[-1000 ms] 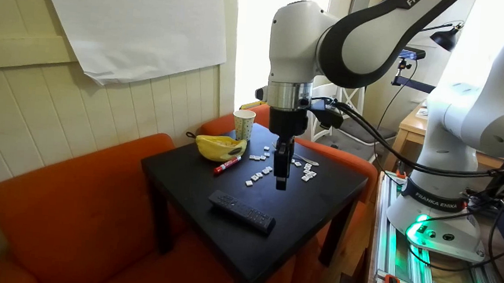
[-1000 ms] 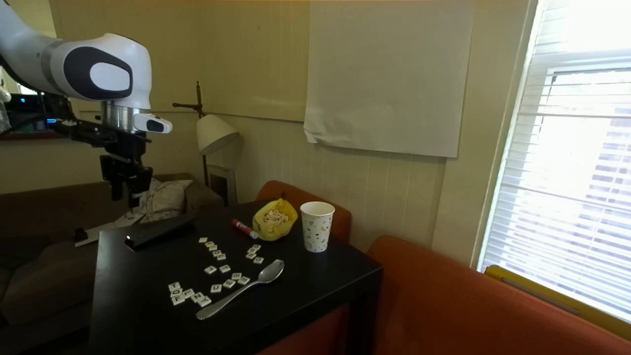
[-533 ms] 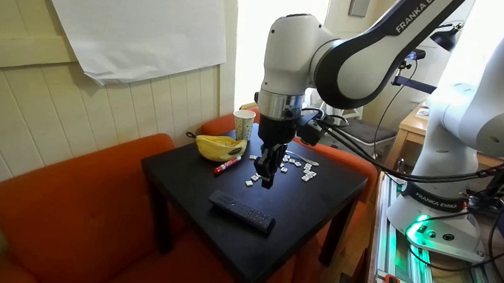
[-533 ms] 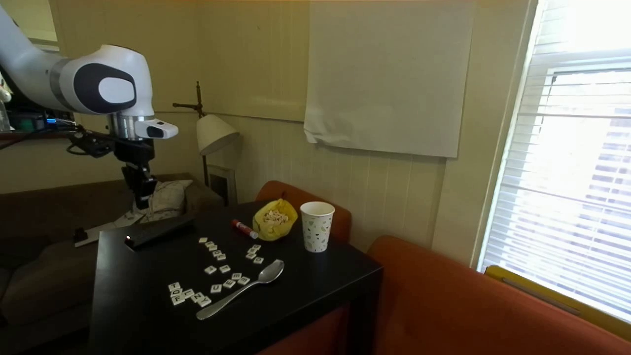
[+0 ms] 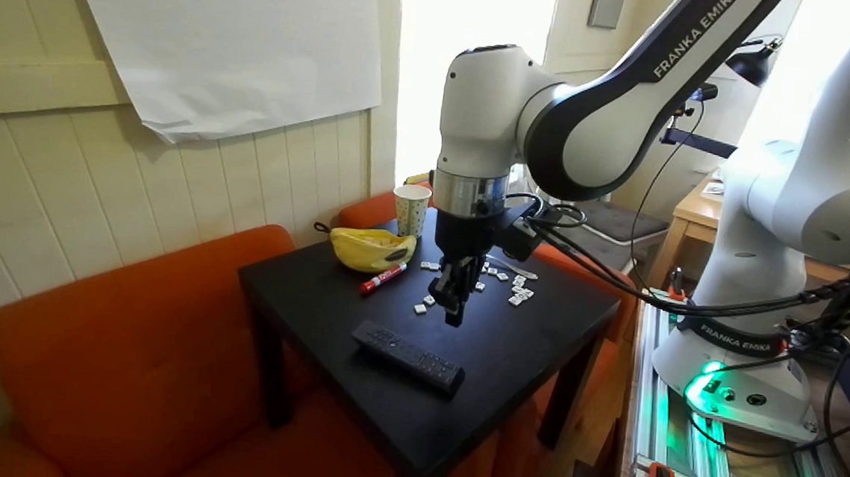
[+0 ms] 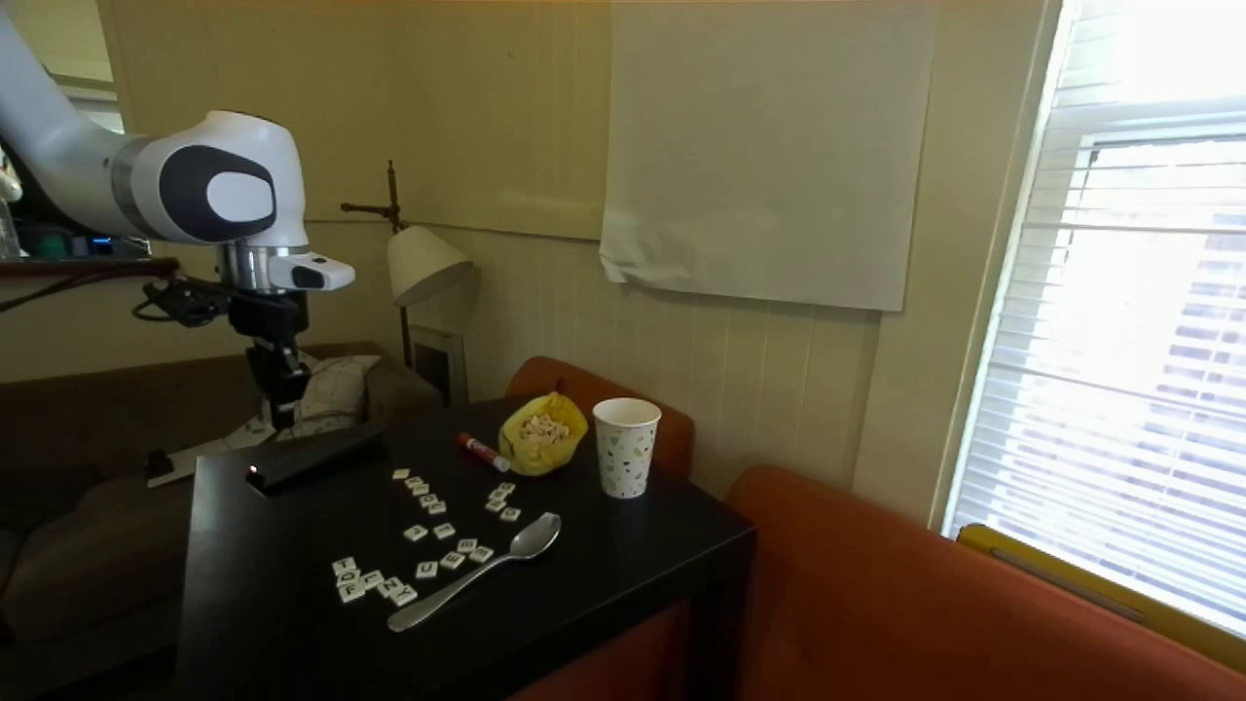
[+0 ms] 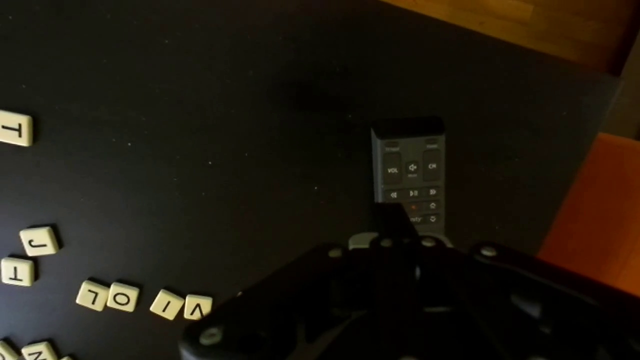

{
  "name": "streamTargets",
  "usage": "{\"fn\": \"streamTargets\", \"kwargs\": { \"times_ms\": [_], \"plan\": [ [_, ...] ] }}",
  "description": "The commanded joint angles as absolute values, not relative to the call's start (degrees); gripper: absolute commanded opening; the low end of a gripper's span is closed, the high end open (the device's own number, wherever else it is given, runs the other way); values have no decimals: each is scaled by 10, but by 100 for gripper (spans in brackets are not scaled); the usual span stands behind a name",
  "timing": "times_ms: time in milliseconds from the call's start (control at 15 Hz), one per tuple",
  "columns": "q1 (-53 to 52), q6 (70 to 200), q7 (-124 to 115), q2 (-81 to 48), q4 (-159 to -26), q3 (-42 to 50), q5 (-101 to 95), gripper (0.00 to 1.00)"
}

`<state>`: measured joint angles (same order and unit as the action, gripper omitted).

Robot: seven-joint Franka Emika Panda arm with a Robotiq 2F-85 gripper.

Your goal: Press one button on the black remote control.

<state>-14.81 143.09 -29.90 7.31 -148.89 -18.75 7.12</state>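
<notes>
Wrist view alone gives legible key labels on the black remote control [image 7: 411, 172]: VOL, CH, a mute symbol. Both exterior views show the remote end to end, labels too small to read; in wrist view its lower part is behind the hand [image 5: 454, 318].

Hand: fingers pressed together, tip pointing down, in the air over the worktop [image 5: 515, 342]. Tip is clear of the remote in both exterior views.

Remote lies flat on the worktop, below the tip and near it. In wrist view the tip overlaps one long edge. Which key sits directly beneath, can't tell.

Farther out: letter tiles [image 7: 123, 297], scattered. Red marker [image 5: 383, 279] lies just beside a yellow banana-shaped pouch [image 5: 368, 251]; its pale contents [image 6: 543, 428] show in an exterior view. Paper cup [image 6: 624, 462] stands upright near the pouch. Spoon [image 6: 526, 542] is whole in an exterior view; where the hand covers part of it, mainly the handle [image 5: 529, 275] shows.

Past the worktop: orange seat backs [image 5: 142, 323] in both exterior views. Farthest, in an exterior view: dark brown couch [image 6: 97, 419], cream-shaded floor lamp [image 6: 423, 265], window with blinds [image 6: 1119, 321].
</notes>
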Motion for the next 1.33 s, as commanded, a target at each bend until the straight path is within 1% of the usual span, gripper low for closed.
{"fn": "streamTargets", "kwargs": {
  "times_ms": [0,1000,1267],
  "plan": [
    [-155,1405,-289,49,-1471,-189,74,0],
    [-168,1399,-305,-58,-1406,-176,48,0],
    [-168,1395,-300,-66,-1401,-167,50,0]
  ]
}}
